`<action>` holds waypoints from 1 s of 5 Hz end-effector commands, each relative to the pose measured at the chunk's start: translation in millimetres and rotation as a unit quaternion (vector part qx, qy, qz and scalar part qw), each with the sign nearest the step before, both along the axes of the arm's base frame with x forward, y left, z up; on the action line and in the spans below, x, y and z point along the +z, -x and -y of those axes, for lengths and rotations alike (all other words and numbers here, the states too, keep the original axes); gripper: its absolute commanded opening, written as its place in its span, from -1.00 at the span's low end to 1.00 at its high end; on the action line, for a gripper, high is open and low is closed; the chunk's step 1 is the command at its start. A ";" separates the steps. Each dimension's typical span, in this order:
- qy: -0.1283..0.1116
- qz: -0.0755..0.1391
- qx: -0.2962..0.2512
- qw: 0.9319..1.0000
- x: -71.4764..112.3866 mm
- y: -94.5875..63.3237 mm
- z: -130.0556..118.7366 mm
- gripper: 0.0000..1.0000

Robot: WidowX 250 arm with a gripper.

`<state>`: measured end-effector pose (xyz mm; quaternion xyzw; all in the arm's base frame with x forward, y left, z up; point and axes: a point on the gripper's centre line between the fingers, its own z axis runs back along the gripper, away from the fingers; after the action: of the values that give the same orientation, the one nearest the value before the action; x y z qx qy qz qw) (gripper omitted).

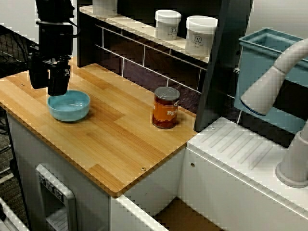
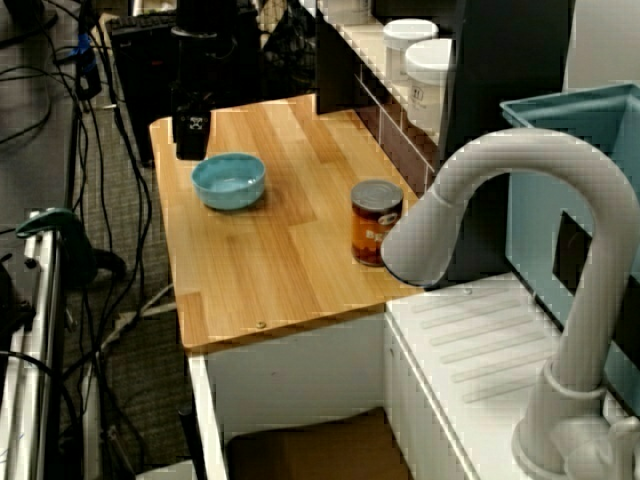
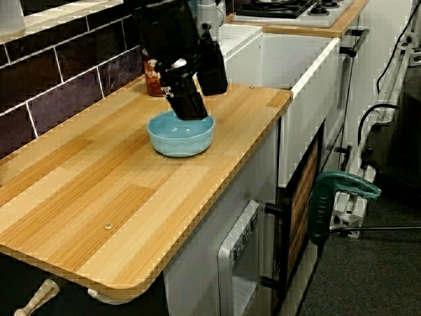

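Observation:
My black gripper (image 1: 57, 89) hangs low over the left end of the wooden counter (image 1: 120, 144). Its fingertips sit at the far rim of a light blue bowl (image 1: 69, 106) that rests on the wood. In the view from the counter's end, the gripper (image 3: 191, 112) dips just inside the rim of the bowl (image 3: 181, 133). The fingers overlap each other, so I cannot make out a gap or a grip. The view from the sink side shows the gripper (image 2: 192, 148) just behind the bowl (image 2: 229, 181). An orange-labelled can (image 1: 166, 108) stands upright to the right, well apart.
Two white jars (image 1: 167, 24) stand on the shelf above the dark tiled wall. To the right are a white drainboard (image 1: 240, 149), a curved white faucet (image 2: 530, 200) and a teal bin (image 1: 269, 77). Cables and a green clamp (image 3: 342, 187) are beside the counter.

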<state>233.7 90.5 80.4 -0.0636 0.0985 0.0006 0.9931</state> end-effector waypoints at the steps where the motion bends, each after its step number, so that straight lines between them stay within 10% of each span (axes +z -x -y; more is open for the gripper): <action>1: -0.034 0.043 -0.007 0.998 4.1 -4.4 22.4 1.00; 5: -0.044 0.055 -0.013 0.997 -10.9 0.3 43.1 1.00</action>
<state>225.7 44.8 59.0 -0.0259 0.0687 -0.0101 0.9972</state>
